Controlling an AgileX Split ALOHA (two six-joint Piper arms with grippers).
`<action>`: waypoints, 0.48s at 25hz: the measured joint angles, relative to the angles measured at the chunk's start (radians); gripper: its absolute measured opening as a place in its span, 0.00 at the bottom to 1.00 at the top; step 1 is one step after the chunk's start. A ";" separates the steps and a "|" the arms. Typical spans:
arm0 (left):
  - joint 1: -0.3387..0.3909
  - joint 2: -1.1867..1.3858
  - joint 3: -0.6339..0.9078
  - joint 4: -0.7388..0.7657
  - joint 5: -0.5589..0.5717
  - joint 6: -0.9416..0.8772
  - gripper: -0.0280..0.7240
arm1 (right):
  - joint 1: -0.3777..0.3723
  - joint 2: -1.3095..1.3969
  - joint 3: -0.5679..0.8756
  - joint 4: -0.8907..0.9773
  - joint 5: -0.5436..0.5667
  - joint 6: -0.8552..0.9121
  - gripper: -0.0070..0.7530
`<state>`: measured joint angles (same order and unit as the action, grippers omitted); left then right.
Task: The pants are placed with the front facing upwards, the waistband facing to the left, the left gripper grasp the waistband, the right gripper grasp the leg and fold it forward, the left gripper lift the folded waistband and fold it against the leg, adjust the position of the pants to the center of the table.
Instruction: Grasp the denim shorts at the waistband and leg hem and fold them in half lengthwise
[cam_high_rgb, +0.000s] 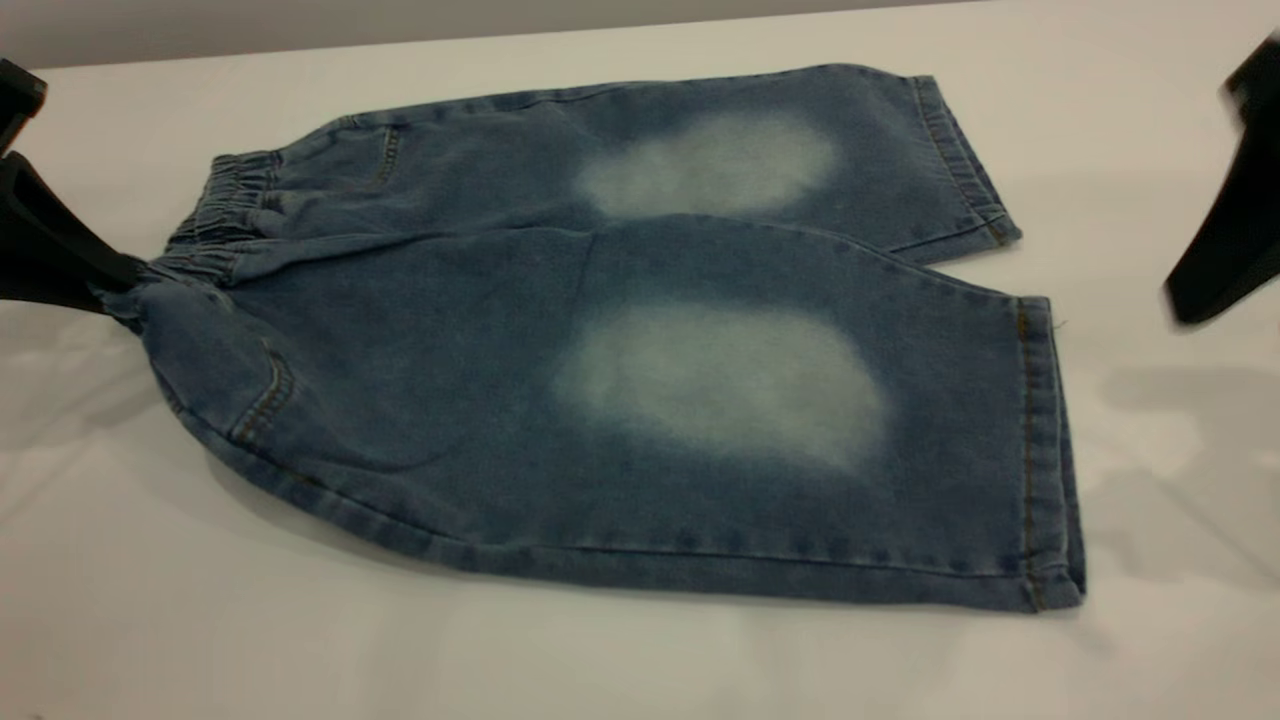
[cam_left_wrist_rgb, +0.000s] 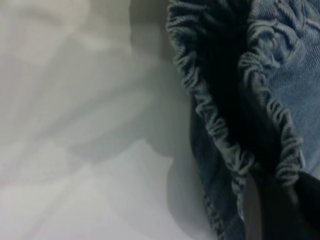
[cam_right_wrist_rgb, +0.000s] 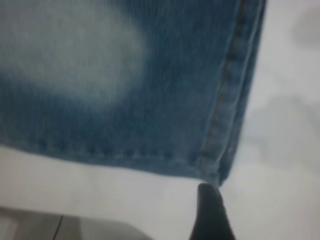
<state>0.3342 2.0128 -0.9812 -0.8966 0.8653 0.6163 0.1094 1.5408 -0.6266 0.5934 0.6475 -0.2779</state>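
pants: denim shorts (cam_high_rgb: 620, 350) lie flat on the white table (cam_high_rgb: 640, 660), front up, both pale faded patches showing, waistband at the left end, hems at the right. Not folded yet.
waistband: gathered elastic band (cam_high_rgb: 215, 215), near corner bunched and pulled a little toward the left arm. In the left wrist view the band (cam_left_wrist_rgb: 220, 135) gapes open, with a dark gap between its two layers.
left gripper: at the waistband's near corner (cam_high_rgb: 100, 275), its black fingers closed on the ruched denim. Looks like a real hold, but I can't tell if it has both layers or one.
right gripper: up off the table, beyond the hems (cam_high_rgb: 1215, 260), apart from the cloth, holding nothing. Can't tell if its fingers are spread or together. In the right wrist view one black fingertip (cam_right_wrist_rgb: 210, 212) sits just off a hem corner of the leg (cam_right_wrist_rgb: 150, 100).
step: judged as waistband grip done, leg grip next.
do it well: bring the right gripper down onto a hem corner, near the stitched edge (cam_high_rgb: 1030, 450), and take both layers. Keep the left hold tight; don't drag the shorts left.
fold: lift both ends evenly so the leg goes over without twisting.
risk: pinching one layer only, so the leg opens mid-fold.
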 joint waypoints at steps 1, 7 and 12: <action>0.000 0.000 0.000 -0.001 0.003 0.000 0.17 | 0.000 0.031 0.000 0.034 0.009 -0.039 0.55; 0.000 0.000 0.000 -0.002 0.014 0.005 0.17 | 0.000 0.223 0.000 0.289 0.091 -0.260 0.55; 0.000 0.000 0.000 -0.002 0.014 0.006 0.17 | 0.000 0.341 0.000 0.421 0.099 -0.384 0.55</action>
<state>0.3342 2.0128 -0.9812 -0.8984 0.8793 0.6222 0.1094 1.8814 -0.6266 1.0147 0.7467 -0.6617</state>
